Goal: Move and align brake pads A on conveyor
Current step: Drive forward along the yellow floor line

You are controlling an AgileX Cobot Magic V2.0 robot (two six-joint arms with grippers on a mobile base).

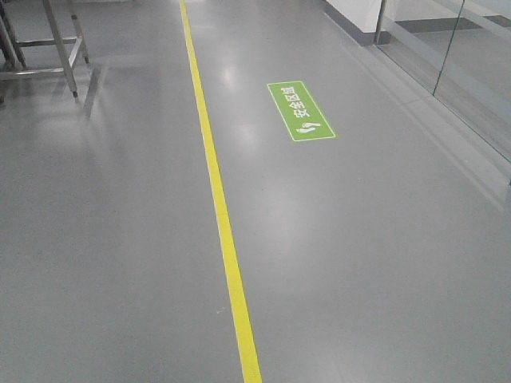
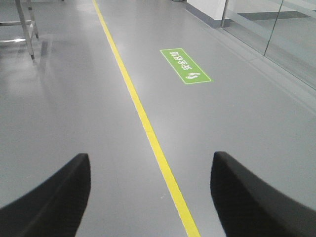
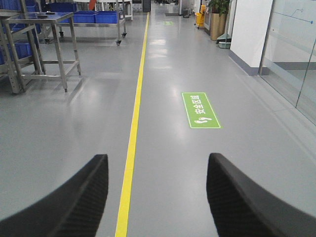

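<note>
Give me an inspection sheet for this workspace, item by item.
Surface: glossy grey floor with a yellow line running along it; no work surface in view.
Job's things: nothing seen in any view.
Clutter: nothing seen.
Grippers: left gripper open, empty; right gripper open, empty.
Cables: nothing seen.
Surroundings: green floor sign, steel table, blue bins, glass wall, potted plant.

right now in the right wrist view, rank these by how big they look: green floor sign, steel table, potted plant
1. steel table
2. green floor sign
3. potted plant, farthest from the camera, so true size unsure
</note>
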